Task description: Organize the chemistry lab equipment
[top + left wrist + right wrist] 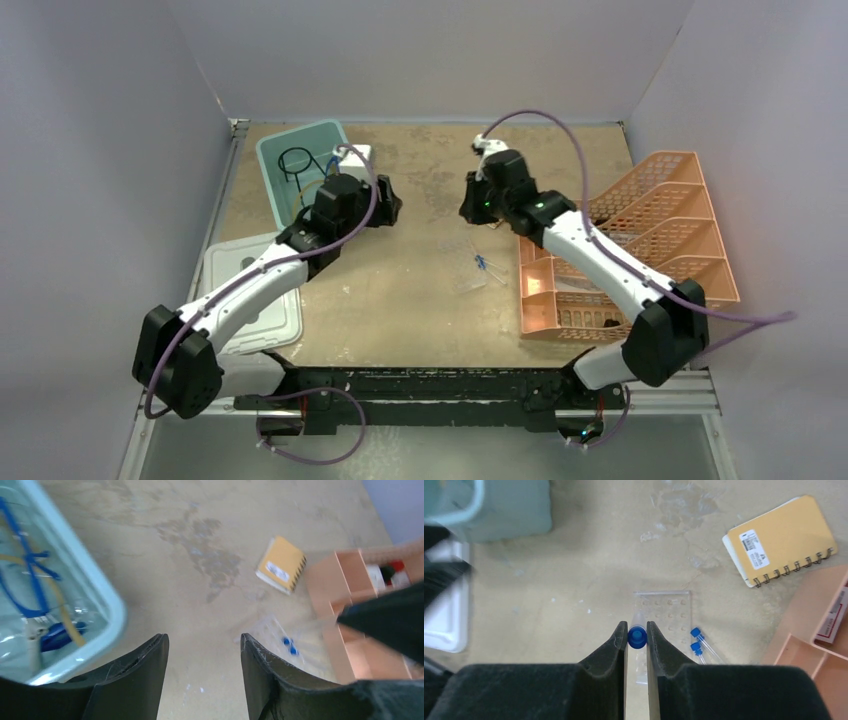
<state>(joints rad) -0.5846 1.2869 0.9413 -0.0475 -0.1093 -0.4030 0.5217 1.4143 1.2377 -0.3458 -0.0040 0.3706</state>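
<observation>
My right gripper [637, 625] is shut on a blue-capped tube [637, 637] and holds it above the clear rack [665, 611], which lies flat on the table. Two more blue-capped tubes [698, 643] lie by the rack's right edge. In the top view the right gripper [468, 210] hangs above the table's middle, with the rack and tubes [480, 268] nearer the front. My left gripper [202, 637] is open and empty beside the teal tub [112, 607]. The tub holds a blue goggles strap [27, 562], amber tubing [65, 615] and a black wire ring [295, 160].
A yellow spiral notebook [781, 540] lies on the table near the orange tiered tray [640, 250]. The tub's white lid [250, 295] lies at the front left. Grey walls close in the table on three sides.
</observation>
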